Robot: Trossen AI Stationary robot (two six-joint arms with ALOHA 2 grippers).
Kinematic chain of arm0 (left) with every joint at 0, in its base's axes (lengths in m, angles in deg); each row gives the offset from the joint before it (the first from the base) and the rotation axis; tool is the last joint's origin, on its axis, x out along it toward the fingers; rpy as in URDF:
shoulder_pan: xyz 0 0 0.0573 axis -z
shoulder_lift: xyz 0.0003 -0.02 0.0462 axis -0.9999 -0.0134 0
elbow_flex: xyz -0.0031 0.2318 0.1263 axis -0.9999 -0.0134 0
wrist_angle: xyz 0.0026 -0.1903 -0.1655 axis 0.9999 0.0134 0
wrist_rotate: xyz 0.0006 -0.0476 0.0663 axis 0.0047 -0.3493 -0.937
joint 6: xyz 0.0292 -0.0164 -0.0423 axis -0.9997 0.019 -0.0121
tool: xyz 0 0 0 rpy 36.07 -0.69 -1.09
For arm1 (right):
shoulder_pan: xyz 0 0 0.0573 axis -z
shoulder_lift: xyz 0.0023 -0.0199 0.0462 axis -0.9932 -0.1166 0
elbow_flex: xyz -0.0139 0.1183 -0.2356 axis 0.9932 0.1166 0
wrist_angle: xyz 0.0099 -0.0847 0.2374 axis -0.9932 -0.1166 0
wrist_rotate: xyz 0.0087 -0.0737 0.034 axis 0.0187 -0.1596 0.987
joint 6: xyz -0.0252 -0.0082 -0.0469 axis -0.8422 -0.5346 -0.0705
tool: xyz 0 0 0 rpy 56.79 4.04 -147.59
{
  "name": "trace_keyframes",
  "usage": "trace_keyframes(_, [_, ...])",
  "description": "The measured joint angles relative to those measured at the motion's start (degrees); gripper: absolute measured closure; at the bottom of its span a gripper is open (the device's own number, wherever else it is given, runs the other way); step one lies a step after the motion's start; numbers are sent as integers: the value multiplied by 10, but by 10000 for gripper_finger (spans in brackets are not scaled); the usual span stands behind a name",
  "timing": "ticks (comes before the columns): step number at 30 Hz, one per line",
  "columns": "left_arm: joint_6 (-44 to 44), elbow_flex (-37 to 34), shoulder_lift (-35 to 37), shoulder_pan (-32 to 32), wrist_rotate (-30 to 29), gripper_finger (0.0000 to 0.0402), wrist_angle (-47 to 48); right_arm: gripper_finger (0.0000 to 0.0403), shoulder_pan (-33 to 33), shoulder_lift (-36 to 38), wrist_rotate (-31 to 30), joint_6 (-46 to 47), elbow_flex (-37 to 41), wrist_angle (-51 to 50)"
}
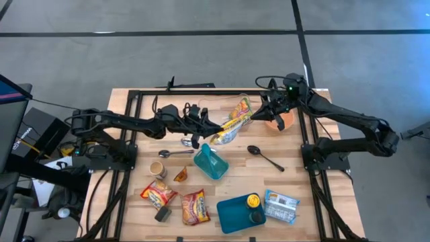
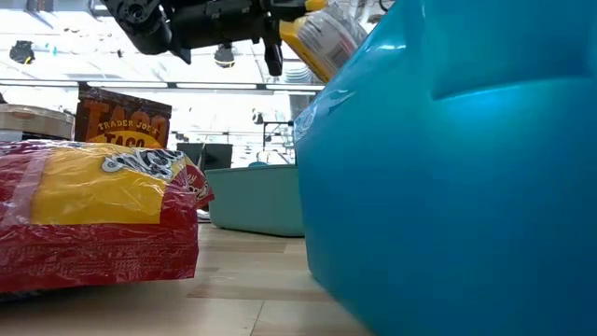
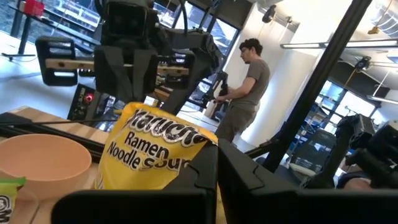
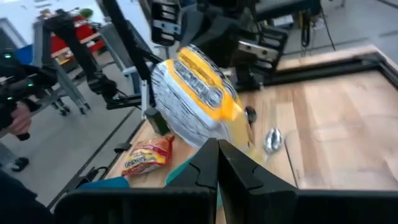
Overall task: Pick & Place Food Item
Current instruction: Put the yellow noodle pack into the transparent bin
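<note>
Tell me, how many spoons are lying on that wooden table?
3: two metal spoons lie left of the tilted teal plastic container, and a black spoon lies to its right. Others may be hidden.

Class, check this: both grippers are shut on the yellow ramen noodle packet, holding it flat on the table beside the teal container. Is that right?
One error: the ramen packet is not on the table. The low view shows it held up in the air. The left gripper and right gripper are shut on it, near the teal container.
</note>
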Motion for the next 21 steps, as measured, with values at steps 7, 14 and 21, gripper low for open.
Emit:
trace_keyframes(7, [0,0,2,2,0,401,-1,392,-3,0,1,65,0,59])
trace_keyframes(14, [16,0,2,2,18,401,-1,306,-27,0,0,71,0,83])
trace_keyframes(21, [27,0,2,2,25,401,-1,191,-45,0,0,71,0,100])
